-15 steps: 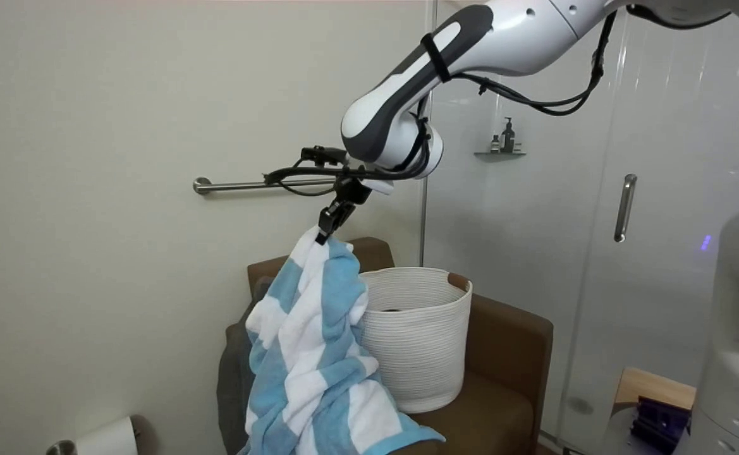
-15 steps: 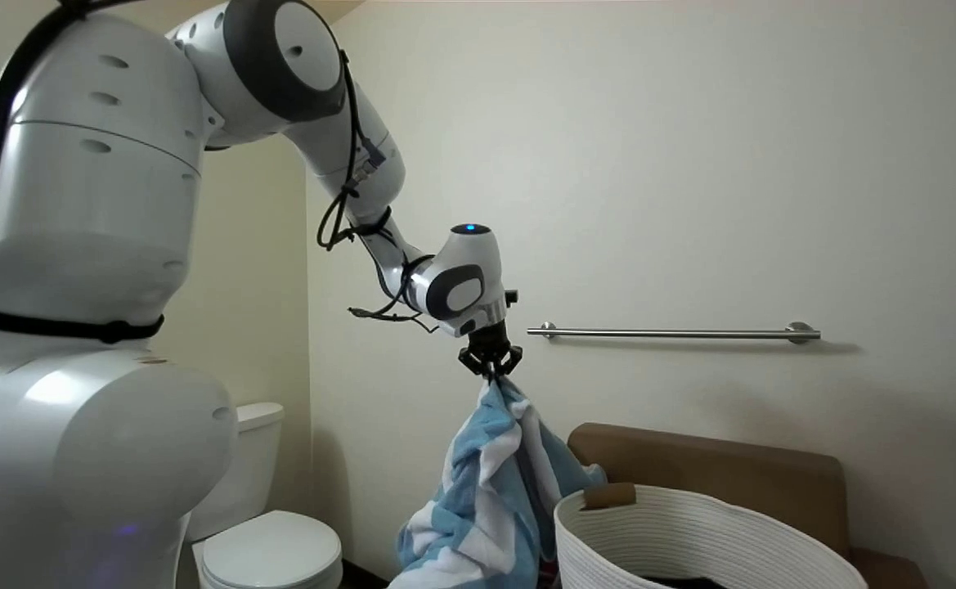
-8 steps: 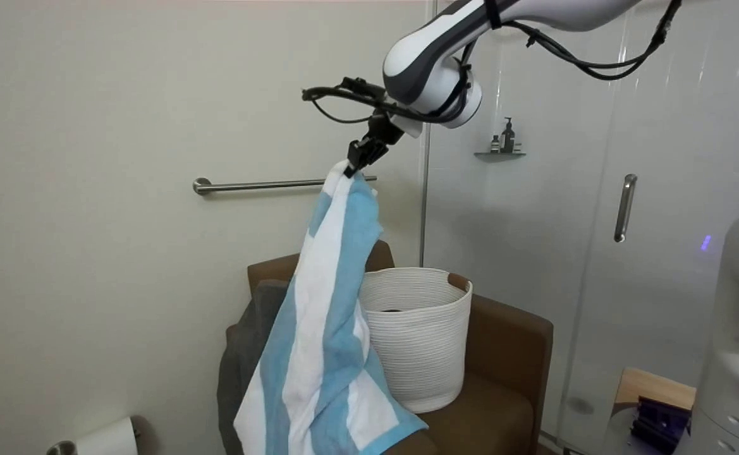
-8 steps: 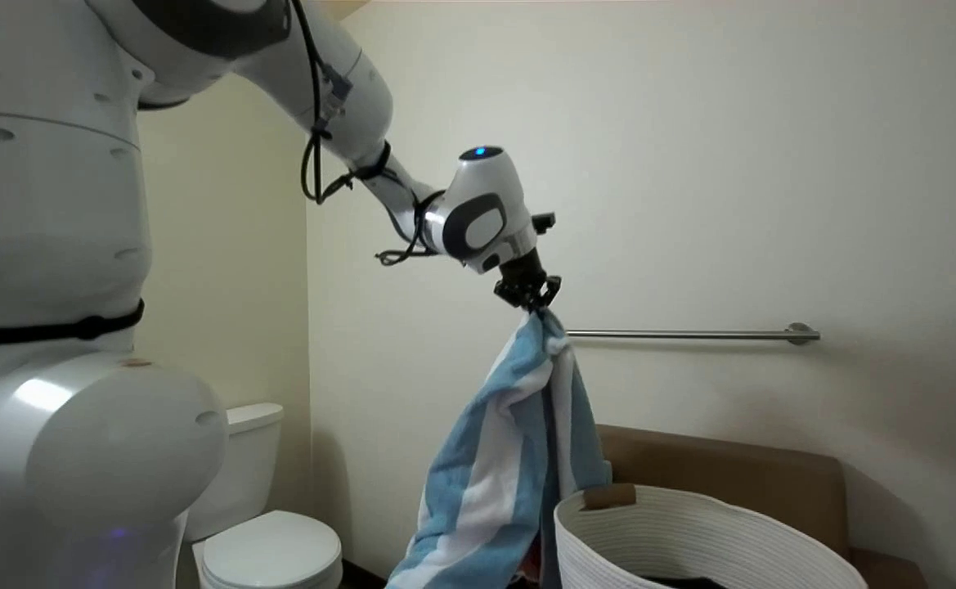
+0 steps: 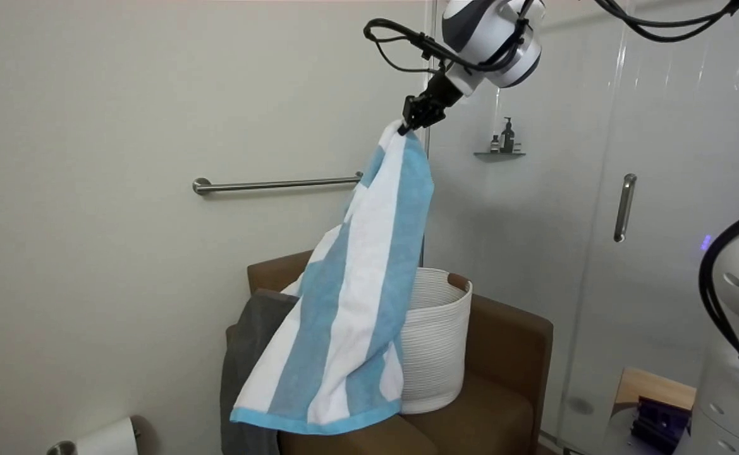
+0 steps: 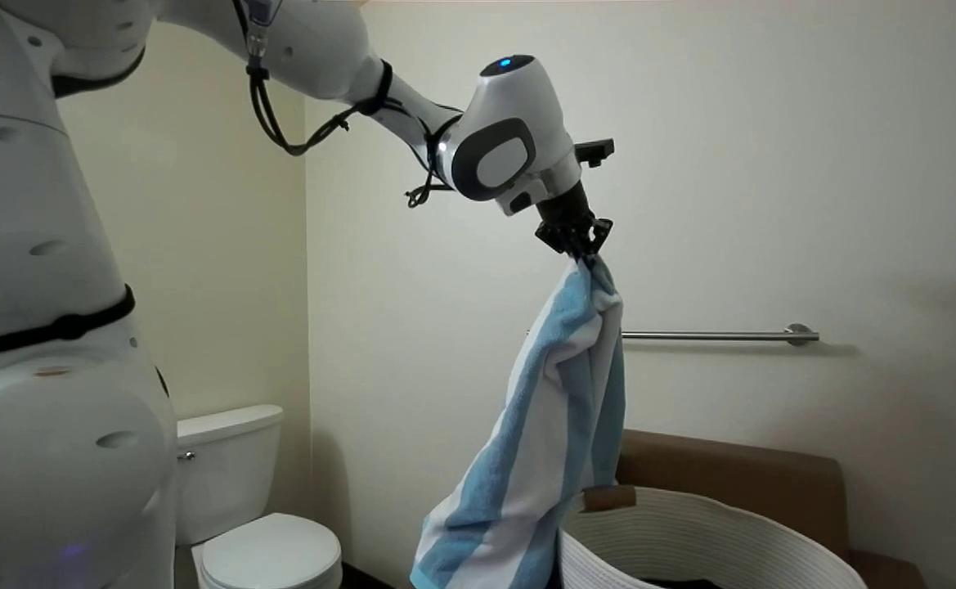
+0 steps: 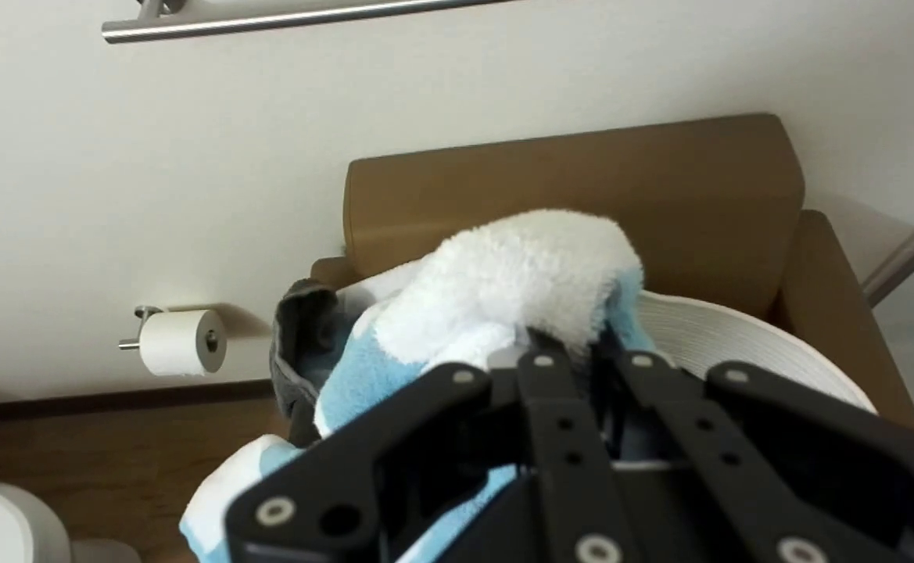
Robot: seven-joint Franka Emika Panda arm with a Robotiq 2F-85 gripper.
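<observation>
One black, jointed gripper (image 6: pixel 584 256), closed tight, pinches the top of a fluffy, blue-and-white striped towel (image 5: pixel 355 303) hanging in long folds beside a round, ribbed white basket (image 5: pixel 435 360).

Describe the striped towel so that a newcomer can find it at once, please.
Look for the brown armchair that holds the white rope basket. Partly hiding both in an exterior view, the striped towel hangs from the jaws. Its broad light-blue and white stripes set it apart from the plain gray cloth beside it.
</observation>
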